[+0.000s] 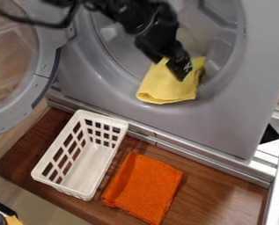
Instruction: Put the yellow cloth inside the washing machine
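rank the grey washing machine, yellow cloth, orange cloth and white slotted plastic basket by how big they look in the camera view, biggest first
1. Grey washing machine, by far
2. White slotted plastic basket
3. Orange cloth
4. Yellow cloth

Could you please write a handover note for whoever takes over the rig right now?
End effector: over the yellow cloth; its grip is unclear.
Yellow cloth: at the washing machine's opening, lower part over the rim.
Done: door open, cloth at the opening.
Left: getting it fully inside, end effector clear.
Nearby: white basket, orange cloth.
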Controlling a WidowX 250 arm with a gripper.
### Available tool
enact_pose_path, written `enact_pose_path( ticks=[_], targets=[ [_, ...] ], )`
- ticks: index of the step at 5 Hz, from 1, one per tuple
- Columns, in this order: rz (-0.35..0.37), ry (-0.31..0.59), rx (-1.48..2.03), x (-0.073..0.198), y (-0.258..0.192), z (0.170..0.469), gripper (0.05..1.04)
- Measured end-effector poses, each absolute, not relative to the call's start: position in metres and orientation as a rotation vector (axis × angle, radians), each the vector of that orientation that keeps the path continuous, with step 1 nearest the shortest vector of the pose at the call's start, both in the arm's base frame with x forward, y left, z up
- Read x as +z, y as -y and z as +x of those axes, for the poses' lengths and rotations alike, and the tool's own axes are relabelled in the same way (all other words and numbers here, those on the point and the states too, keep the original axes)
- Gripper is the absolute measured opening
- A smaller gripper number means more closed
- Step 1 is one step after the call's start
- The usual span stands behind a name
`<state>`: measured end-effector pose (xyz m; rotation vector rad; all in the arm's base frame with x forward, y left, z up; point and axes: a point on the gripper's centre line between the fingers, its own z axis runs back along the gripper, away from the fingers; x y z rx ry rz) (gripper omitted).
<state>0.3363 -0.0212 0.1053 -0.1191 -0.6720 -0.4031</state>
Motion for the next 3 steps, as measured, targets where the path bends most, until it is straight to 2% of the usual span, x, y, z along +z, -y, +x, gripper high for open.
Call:
enact_pose_path(
  ticks=[1, 2, 3],
  targets=[
    [-0.099, 0.629, -0.396, 0.096, 0.020, 0.289, 0.999],
    [-0.098, 0.554, -0.370, 0.079, 0.018, 0.262, 0.999],
    [-0.108, 0.509, -0.365, 0.073, 0.019, 0.257, 0.999]
  ],
)
